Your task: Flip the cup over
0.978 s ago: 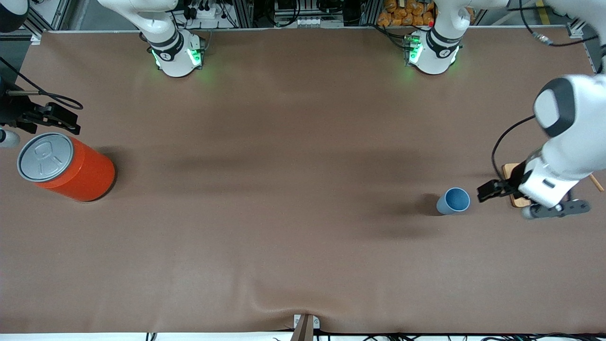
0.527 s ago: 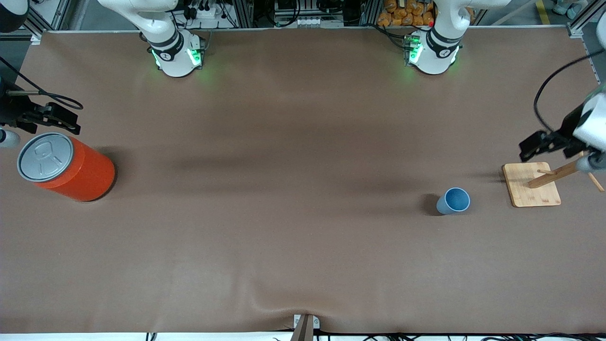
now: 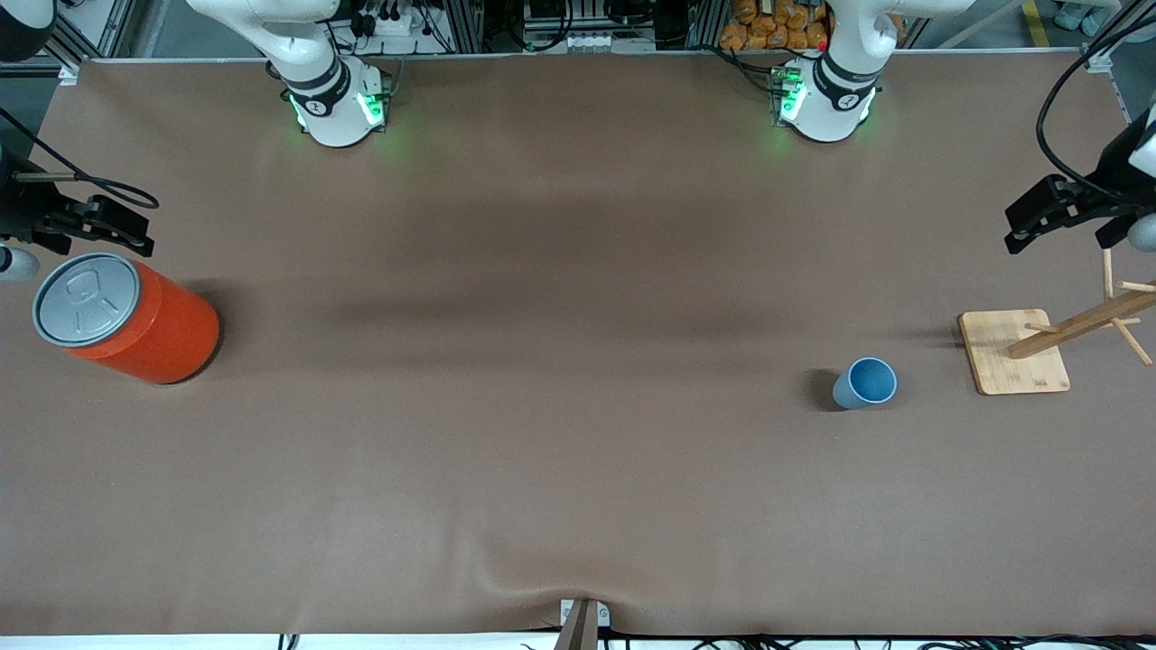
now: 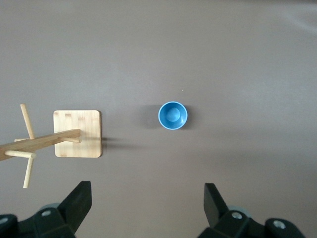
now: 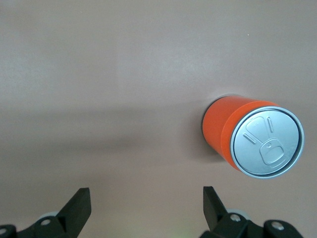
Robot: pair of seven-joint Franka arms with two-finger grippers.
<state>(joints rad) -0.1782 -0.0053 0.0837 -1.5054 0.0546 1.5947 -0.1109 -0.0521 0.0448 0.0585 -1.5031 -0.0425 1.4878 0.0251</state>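
The small light-blue cup (image 3: 865,383) stands upright on the brown table toward the left arm's end, mouth up, its darker blue inside showing. It also shows in the left wrist view (image 4: 173,115). My left gripper (image 3: 1020,227) is open and empty, up in the air over the table edge at the left arm's end, well apart from the cup; its jaws stand wide apart in the left wrist view (image 4: 147,199). My right gripper (image 3: 135,236) is open and empty and waits beside the orange canister, seen also in the right wrist view (image 5: 147,199).
A wooden peg rack on a square base (image 3: 1013,352) stands beside the cup toward the left arm's end, seen also in the left wrist view (image 4: 78,133). A large orange canister with a grey lid (image 3: 126,318) stands at the right arm's end, also in the right wrist view (image 5: 252,141).
My left gripper has pulled up and away from beside the cup toward the table's end, uncovering the wooden rack. The cup and the right arm have not moved.
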